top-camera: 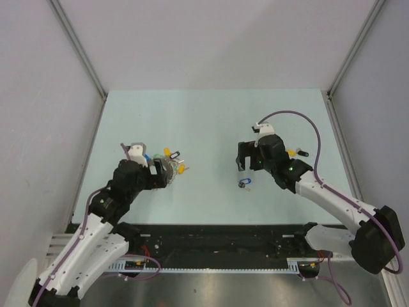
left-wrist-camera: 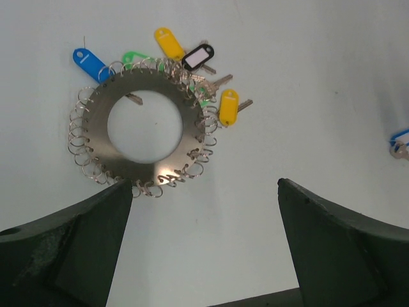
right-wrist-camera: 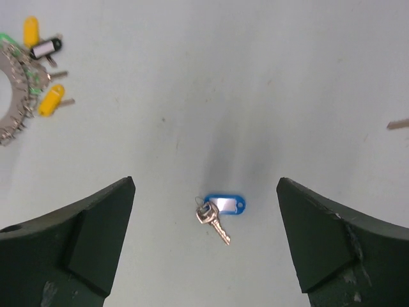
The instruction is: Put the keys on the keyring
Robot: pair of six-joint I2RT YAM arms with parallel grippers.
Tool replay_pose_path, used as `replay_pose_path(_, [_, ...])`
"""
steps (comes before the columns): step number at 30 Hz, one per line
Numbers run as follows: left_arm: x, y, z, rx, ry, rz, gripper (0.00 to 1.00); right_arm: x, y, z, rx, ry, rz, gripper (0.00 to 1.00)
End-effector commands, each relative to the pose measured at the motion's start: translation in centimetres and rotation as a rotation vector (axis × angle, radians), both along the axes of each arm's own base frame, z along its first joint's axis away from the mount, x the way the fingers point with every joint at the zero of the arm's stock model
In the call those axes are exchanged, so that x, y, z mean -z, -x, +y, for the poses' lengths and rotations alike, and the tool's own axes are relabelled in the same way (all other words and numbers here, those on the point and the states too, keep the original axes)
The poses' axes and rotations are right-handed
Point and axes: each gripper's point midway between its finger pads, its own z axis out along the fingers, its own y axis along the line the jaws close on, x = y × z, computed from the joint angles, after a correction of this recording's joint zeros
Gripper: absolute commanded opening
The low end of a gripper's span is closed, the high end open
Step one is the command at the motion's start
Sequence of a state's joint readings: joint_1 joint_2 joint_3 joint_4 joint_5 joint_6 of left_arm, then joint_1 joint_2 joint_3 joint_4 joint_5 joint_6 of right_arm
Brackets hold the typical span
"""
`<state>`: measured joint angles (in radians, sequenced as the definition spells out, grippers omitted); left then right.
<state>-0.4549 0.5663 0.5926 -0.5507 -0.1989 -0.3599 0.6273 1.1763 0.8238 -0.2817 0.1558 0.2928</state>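
Left gripper (left-wrist-camera: 204,187) spreads wide open at the frame's bottom. The keyring (left-wrist-camera: 147,125) lies flat just beyond, upper left, with tagged keys (left-wrist-camera: 229,105) fanned along its top. Right gripper (right-wrist-camera: 204,185) is also open, a loose blue key (right-wrist-camera: 220,210) lying between its fingers on the pale table (top-camera: 211,121).

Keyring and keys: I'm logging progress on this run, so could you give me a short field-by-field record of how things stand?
keyring: flat grey disc edged with wire loops, lying on the table
keys at its rim: blue key, green key, yellow key, black key, second yellow key
loose blue-tagged key: flat on the table, apart from the keyring
left gripper: open, facing the keyring, holding nothing
right gripper: open over the loose blue-tagged key, not gripping it
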Motion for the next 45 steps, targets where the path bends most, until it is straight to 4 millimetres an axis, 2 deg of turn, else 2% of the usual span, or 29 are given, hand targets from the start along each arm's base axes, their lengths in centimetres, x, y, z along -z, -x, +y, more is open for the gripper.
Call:
replay_pose_path(1, [-0.1,-1.1,-1.0,-0.001,0.026,0.048,1.00,-7.7,-2.9,0.6,0.029,-0.127,-0.308,1.00])
replay_pose_path(2, [0.0,-1.2,-1.3,-0.002,0.037,0.063,1.00,-8.2,-2.9,0.5,0.030,-0.134,-0.328,1.00])
replay_pose_path(3, [1.1,-1.5,-1.6,-0.007,0.025,0.107,1.00,-10.0,-3.3,0.7,0.032,-0.169,-0.393,1.00])
replay_pose_path(4, [1.4,-1.7,-1.6,-0.021,0.027,0.129,1.00,-10.3,-3.3,0.5,0.038,-0.173,-0.410,1.00])
replay_pose_path(5, [1.7,-2.1,-1.7,-0.031,0.020,0.151,1.00,-10.0,-3.3,0.3,0.038,-0.167,-0.414,1.00])
replay_pose_path(7, [3.5,-2.5,-1.7,-0.059,-0.008,0.227,1.00,-9.8,-3.1,-0.2,0.046,-0.154,-0.425,1.00])
replay_pose_path(8, [3.7,-2.8,-1.8,-0.068,-0.016,0.239,0.99,-8.3,-2.7,-0.5,0.042,-0.128,-0.407,1.00])
replay_pose_path(10, [5.3,-3.2,-1.8,-0.096,-0.035,0.303,0.98,-7.4,-2.4,-1.2,0.043,-0.094,-0.409,1.00])
replay_pose_path(11, [5.6,-3.4,-1.9,-0.107,-0.035,0.315,0.96,-6.0,-2.2,-1.8,0.049,-0.068,-0.392,1.00])
replay_pose_path(14, [7.5,-3.7,-2.2,-0.149,-0.021,0.375,0.91,-4.8,-2.0,-3.0,0.065,-0.034,-0.387,1.00])
replay_pose_path(19, [9.9,-3.5,-2.5,-0.222,0.034,0.428,0.78,-5.4,-1.8,-3.3,0.064,-0.088,-0.410,1.00])
replay_pose_path(20, [10.0,-3.5,-2.5,-0.230,0.038,0.428,0.74,-5.4,-1.7,-3.3,0.061,-0.097,-0.413,1.00])
replay_pose_path(24, [9.7,-4.1,-2.1,-0.277,0.039,0.407,0.69,-5.3,-1.9,-3.3,0.058,-0.100,-0.414,1.00])
replay_pose_path(26, [9.5,-4.5,-2.1,-0.293,0.040,0.405,0.63,-5.0,-2.0,-3.4,0.060,-0.091,-0.410,1.00])
replay_pose_path(30, [9.5,-5.3,-2.5,-0.343,0.078,0.407,0.57,-4.9,-2.1,-3.4,0.054,-0.084,-0.407,1.00])
replay_pose_path(32, [9.6,-5.5,-2.4,-0.364,0.073,0.401,0.49,-4.9,-2.1,-3.5,0.057,-0.082,-0.408,1.00])
replay_pose_path(39, [9.6,-6.3,-3.0,-0.417,0.102,0.372,0.47,-4.5,-2.2,-3.3,0.045,-0.076,-0.402,0.99])
replay_pose_path(45, [11.1,-6.0,-3.4,-0.422,0.067,0.407,0.42,-4.3,-2.3,-3.2,0.041,-0.070,-0.398,0.99])
